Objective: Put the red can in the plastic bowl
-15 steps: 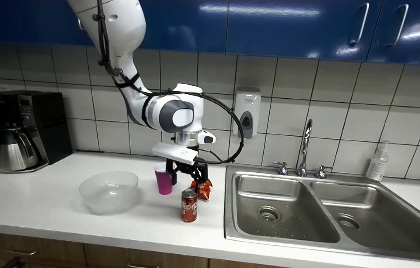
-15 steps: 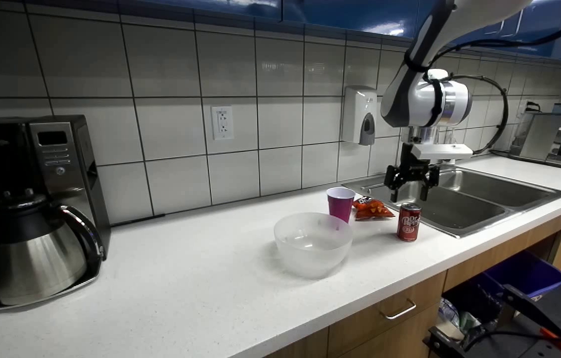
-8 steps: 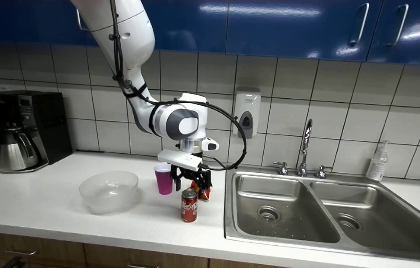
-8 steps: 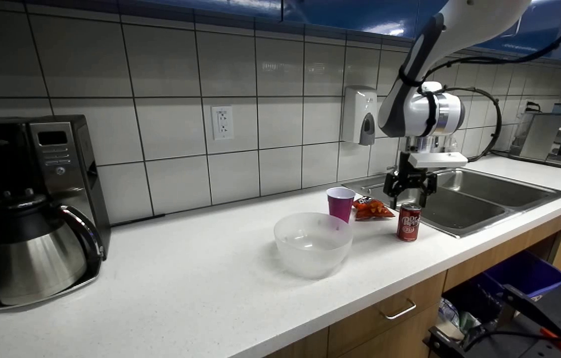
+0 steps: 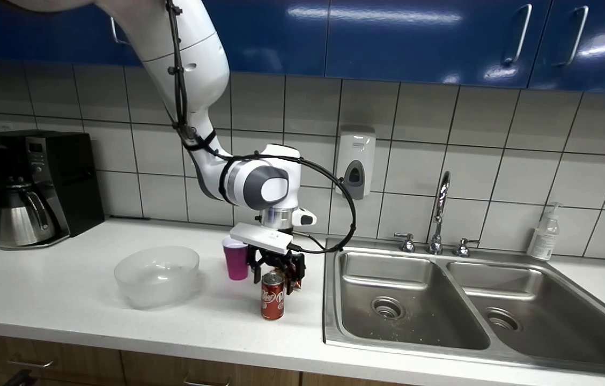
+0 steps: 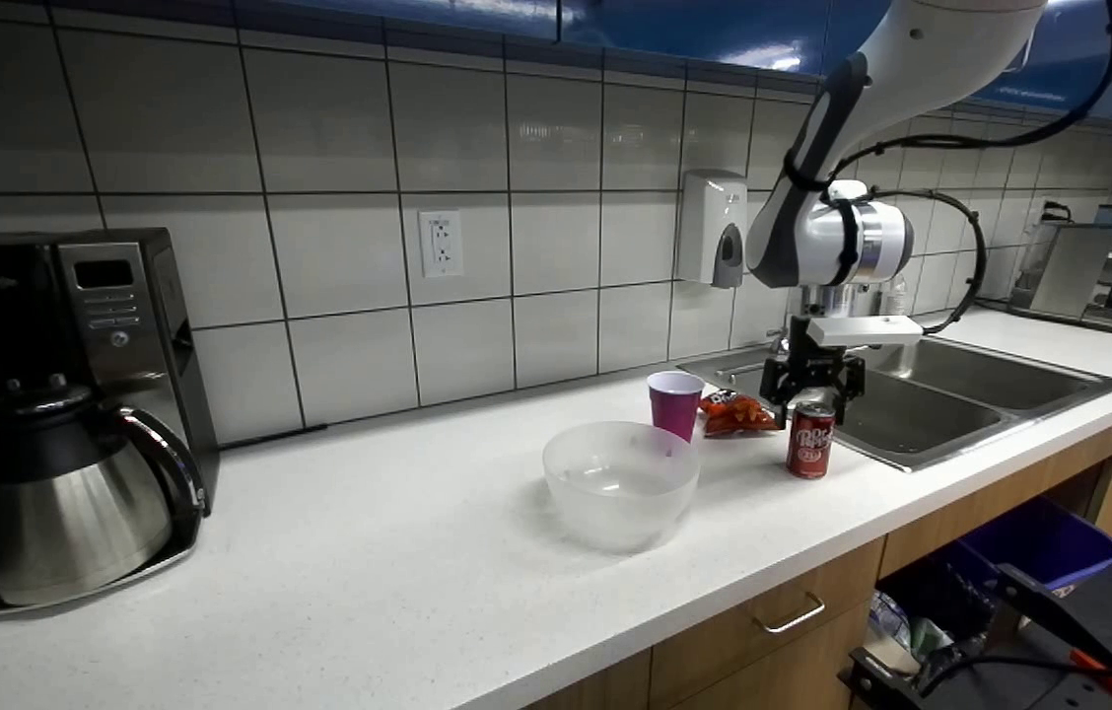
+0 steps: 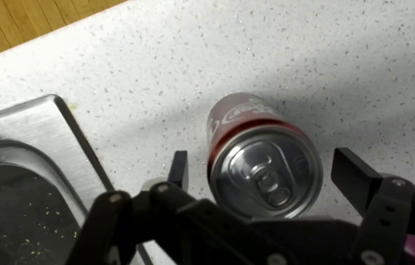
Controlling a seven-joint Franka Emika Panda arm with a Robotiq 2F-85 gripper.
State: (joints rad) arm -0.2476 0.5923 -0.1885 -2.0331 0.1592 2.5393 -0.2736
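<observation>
The red can [image 5: 272, 301] stands upright on the white counter in both exterior views [image 6: 809, 450]. In the wrist view the can [image 7: 264, 171] shows its silver lid and tab from above. My gripper [image 5: 273, 285] points down over the can's top, with one finger on each side. It is open; in the wrist view light gaps show between the can and both fingertips [image 7: 260, 169]. The frosted plastic bowl [image 5: 156, 280] stands upright to the side of the can; it also shows in an exterior view [image 6: 620, 488] and is out of the wrist view.
A magenta cup [image 5: 236, 260] and an orange snack bag [image 6: 738, 412] stand close behind the gripper and can. A double steel sink [image 5: 410, 300] lies beside the can. The counter's front edge [image 7: 45, 36] is near. A coffee maker [image 6: 73, 424] stands beyond the bowl.
My gripper has come down and slightly forward, so its fingers now flank the can's top. The can, bowl, cup and bag have not moved.
</observation>
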